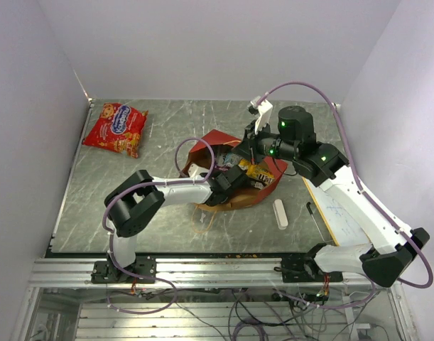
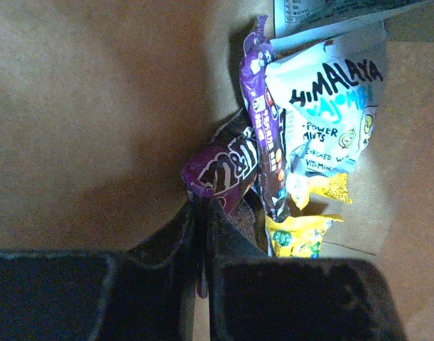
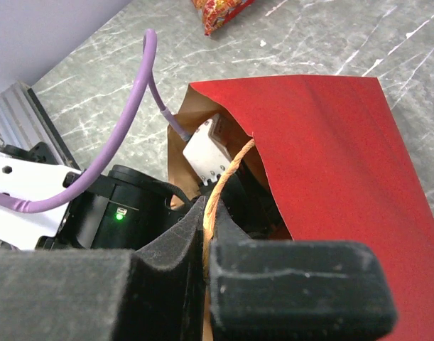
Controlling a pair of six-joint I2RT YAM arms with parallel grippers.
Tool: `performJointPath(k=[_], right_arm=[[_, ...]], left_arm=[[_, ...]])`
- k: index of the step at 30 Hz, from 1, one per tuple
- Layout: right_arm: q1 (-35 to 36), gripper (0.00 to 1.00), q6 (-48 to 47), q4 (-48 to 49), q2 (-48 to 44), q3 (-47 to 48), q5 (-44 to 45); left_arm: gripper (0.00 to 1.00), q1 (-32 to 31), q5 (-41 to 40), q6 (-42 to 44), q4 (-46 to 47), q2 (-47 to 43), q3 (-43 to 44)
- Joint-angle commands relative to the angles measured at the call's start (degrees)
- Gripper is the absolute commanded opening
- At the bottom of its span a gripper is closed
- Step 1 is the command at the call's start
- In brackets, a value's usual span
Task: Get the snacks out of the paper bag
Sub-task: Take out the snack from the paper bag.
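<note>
The paper bag [image 1: 218, 141], red outside and brown inside, lies on its side mid-table with its mouth toward my left arm. My left gripper [image 1: 233, 179] reaches inside it. In the left wrist view this gripper [image 2: 201, 206] is shut on the edge of a dark purple candy pack [image 2: 220, 169]. Beside it lie a second purple pack [image 2: 263, 142], a white mints pack [image 2: 330, 106] and a yellow pack [image 2: 302, 236]. My right gripper [image 3: 206, 206] is shut on the bag's tan loop handle [image 3: 229, 170] and holds the red bag [image 3: 330, 156] open. The red-orange chip bag [image 1: 116, 128] lies on the table at far left.
A white oblong eraser [image 1: 280, 213] lies right of the bag. A small whiteboard [image 1: 342, 213] and a black marker [image 1: 315, 217] lie at the right edge. My left arm's purple cable [image 3: 142, 85] loops over the bag's mouth.
</note>
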Motion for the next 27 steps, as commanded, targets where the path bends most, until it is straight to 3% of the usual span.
performJointPath(k=[1, 7, 15, 24, 27], right_arm=[[0.05, 0.00, -0.91, 0.05, -2.07, 0.96, 0.06], [0.04, 0.00, -0.26, 2.67, -3.10, -2.49, 0.65], [0.09, 0.00, 0.42, 5.78, -3.16, -4.88, 3.04], [-0.01, 0.00, 2.27, 6.68, -3.31, -6.13, 7.48], [0.08, 0.00, 3.18, 6.90, -3.83, -7.01, 8.29]], left_arm=[[0.13, 0.12, -0.51, 3.09, 4.12, -3.19, -1.17], [0.07, -0.13, 3.59, 7.62, 5.94, -13.04, -6.62], [0.07, -1.54, 11.19, 16.03, 7.54, -26.00, -11.11], [0.07, -1.50, 20.24, 23.06, -12.56, -43.50, -11.08], [0.07, -1.51, 18.75, 25.53, -22.80, -48.13, -8.81]])
